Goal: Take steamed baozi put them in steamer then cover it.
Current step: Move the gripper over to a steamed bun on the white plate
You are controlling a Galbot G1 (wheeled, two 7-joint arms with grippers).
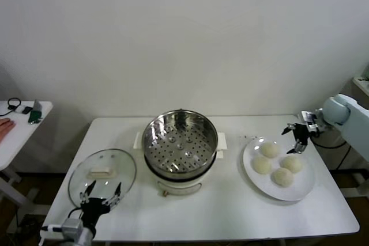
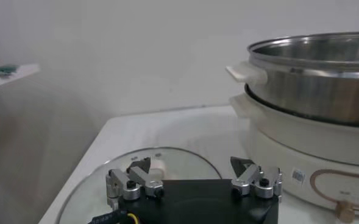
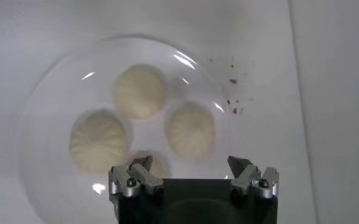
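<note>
the steamer (image 1: 180,148) stands mid-counter (image 1: 230,211), its perforated tray bare; take it as the landmark. on the robot's right of it lies a white plate (image 1: 300,191) with four baozi (image 1: 269,150) clustered close together, none yet moved. on the robot's left of the steamer the cover (image 1: 102,174) lies flat on the counter, cream handle up.

the right gripper (image 1: 299,140) hovers at the plate's far edge, farther from the steamer than the buns, jaws spread wide and holding nothing; its wrist view looks straight down on the buns (image 3: 140,91). the left gripper (image 1: 101,193) hovers above the cover's near rim, also wide open and empty, with the steamer (image 2: 313,79) rising just beyond it in its wrist view.

the buns look soft, light and smooth-skinned: likely to dent or tear under a hard squeeze, and possibly a little tacky. best taken across the widest part from above, with a gentle close, starting with an outer bun so the fingers do not shove a neighbour. the buns sit near each other, so finger room between them is tight.

the cover is glass with a metal rim: stiff, heavier than a bun, slippery and breakable. its handle is the sensible hold, pinched across its narrow sides; the rim lies flat on the counter and offers little purchase.
</note>
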